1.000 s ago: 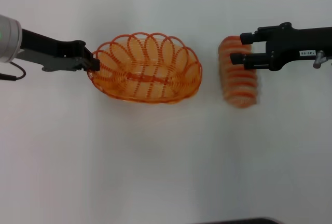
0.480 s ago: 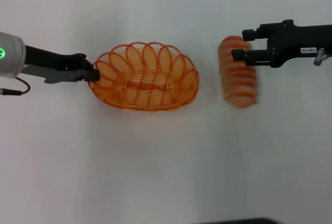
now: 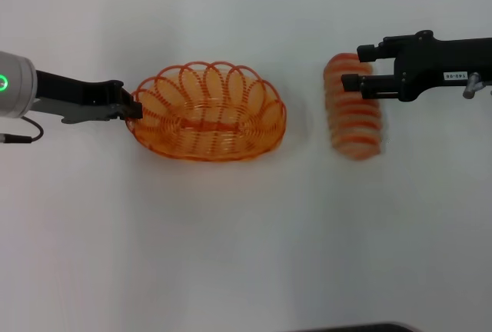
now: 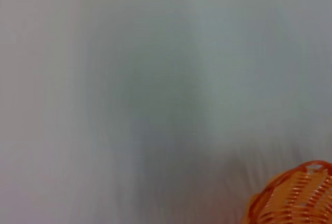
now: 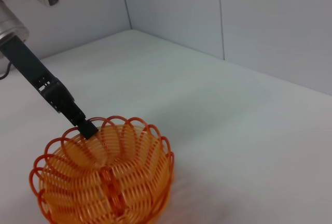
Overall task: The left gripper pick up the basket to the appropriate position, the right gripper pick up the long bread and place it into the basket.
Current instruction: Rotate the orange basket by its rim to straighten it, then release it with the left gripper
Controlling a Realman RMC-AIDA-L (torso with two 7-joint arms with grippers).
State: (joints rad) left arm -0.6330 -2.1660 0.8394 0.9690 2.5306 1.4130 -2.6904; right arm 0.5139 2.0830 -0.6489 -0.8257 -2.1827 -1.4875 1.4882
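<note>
The right gripper (image 3: 355, 70) is hovering with fingers parted and empty over the far end of the long bread (image 3: 354, 106), whose long axis is running near-to-far. The left gripper (image 3: 132, 108) is pinching the left rim of the basket (image 3: 209, 111), which is lying well left of the bread

The right claw (image 3: 352, 71) carries a small white label (image 3: 454, 76) whose print is too small to read.

Left hand (image 3: 132, 109): slim, black and two-fingered, on a black arm joined to a silver-grey cylinder with a glowing green ring; a thin black cable trails below. Right hand (image 3: 355, 71): black and blocky, with a small white label.
</note>
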